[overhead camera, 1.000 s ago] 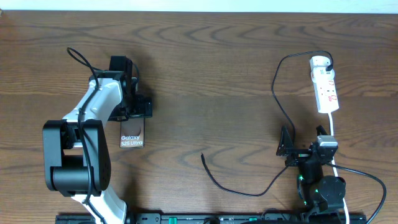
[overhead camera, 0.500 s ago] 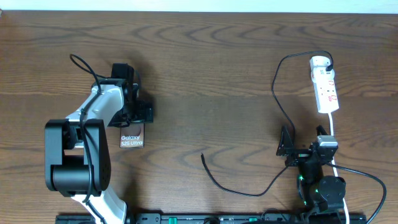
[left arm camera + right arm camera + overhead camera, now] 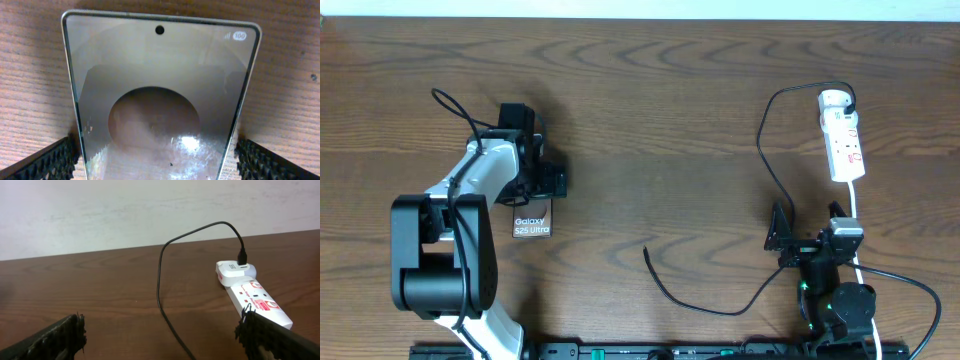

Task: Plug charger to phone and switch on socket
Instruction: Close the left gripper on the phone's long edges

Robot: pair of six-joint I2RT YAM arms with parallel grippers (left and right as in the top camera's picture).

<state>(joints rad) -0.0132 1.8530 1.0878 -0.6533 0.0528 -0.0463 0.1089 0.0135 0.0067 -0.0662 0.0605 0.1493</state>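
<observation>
The phone (image 3: 531, 222) lies flat on the table at the left, with its "Galaxy S25" sticker end toward the front. My left gripper (image 3: 536, 186) is low over its far end. In the left wrist view the phone (image 3: 160, 75) fills the frame, and the open left gripper (image 3: 157, 157) has a finger just outside each long edge. The charger cable (image 3: 765, 150) runs from its plug (image 3: 847, 97) in the socket (image 3: 844, 140) down to a loose tip (image 3: 646, 250). My right gripper (image 3: 798, 242) is open and empty; in its wrist view the right gripper (image 3: 165, 335) straddles the cable (image 3: 160, 280), and the socket (image 3: 255, 297) lies ahead on the right.
A thicker white cord (image 3: 855, 205) runs from the socket toward the right arm's base. A pale wall (image 3: 125, 210) stands behind the table's far edge.
My left gripper has shifted a little toward the front, further along the phone. The phone, the cable and the right arm have not moved.
</observation>
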